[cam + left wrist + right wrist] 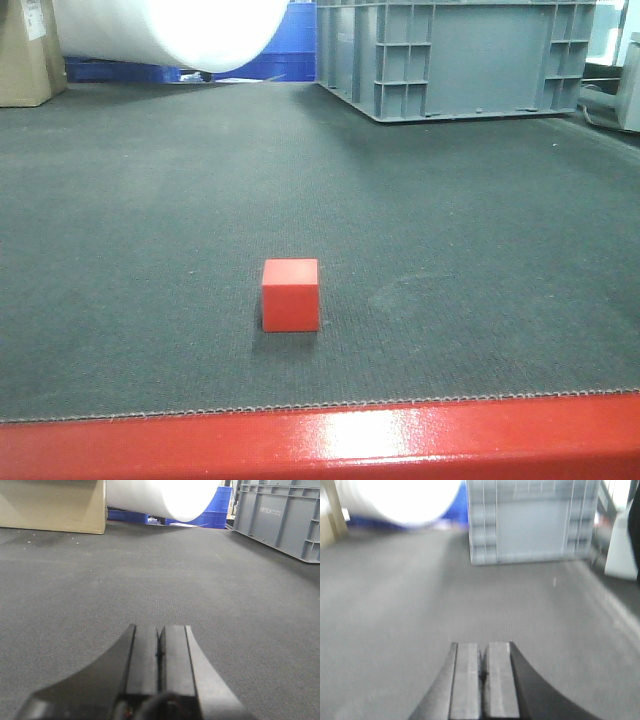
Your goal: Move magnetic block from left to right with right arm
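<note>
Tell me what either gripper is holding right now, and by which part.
Nothing. Both the left gripper and right gripper are shut on nothing; the red block sits untouched on the mat.

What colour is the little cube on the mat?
Red, plain and unmarked; the magnetic block shows best in the front-facing view.

Dark mat (150, 250) carries red magnetic block (291, 294), grey crate (455, 55).

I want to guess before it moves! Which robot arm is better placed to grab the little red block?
Hard to tell. The red block shows in neither wrist camera, and both the left gripper and right gripper are shut and empty. The job names the right arm, so probably right.
</note>
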Tool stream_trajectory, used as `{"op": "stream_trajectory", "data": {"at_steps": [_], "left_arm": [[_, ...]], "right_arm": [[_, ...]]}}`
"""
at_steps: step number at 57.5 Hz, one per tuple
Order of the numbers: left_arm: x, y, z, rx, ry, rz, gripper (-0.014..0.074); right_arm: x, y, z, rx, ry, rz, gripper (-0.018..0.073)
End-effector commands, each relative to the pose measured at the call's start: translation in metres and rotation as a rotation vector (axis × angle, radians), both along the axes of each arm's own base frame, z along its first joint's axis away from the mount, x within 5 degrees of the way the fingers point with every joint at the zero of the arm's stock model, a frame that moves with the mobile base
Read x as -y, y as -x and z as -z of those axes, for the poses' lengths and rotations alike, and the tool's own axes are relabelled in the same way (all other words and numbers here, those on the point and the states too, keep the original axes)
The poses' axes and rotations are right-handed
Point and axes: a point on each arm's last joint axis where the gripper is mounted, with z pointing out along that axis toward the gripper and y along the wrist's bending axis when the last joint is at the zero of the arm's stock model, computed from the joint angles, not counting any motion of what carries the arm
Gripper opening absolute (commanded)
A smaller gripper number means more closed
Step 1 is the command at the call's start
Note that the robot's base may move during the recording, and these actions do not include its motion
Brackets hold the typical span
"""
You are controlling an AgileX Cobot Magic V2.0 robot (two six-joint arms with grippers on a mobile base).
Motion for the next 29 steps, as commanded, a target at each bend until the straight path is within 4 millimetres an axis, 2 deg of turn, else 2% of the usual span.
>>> {"op": "stream_trajectory", "data": {"at_steps": [1,29], "left_arm": [[-0.0004,0.0012,-0.0054,0.082,0.010,-0.003,-0.0126],[-0.0004,0.0012,-0.0054,0.082,0.010,-0.003,-0.0126]], "right_arm": [[0.0021,0.0045,-0.0189,0.136,-0.009,0.020,0.0057],[0.0025,0.0040,-0.0150,0.137,-0.009,0.025,0.0057]]}}
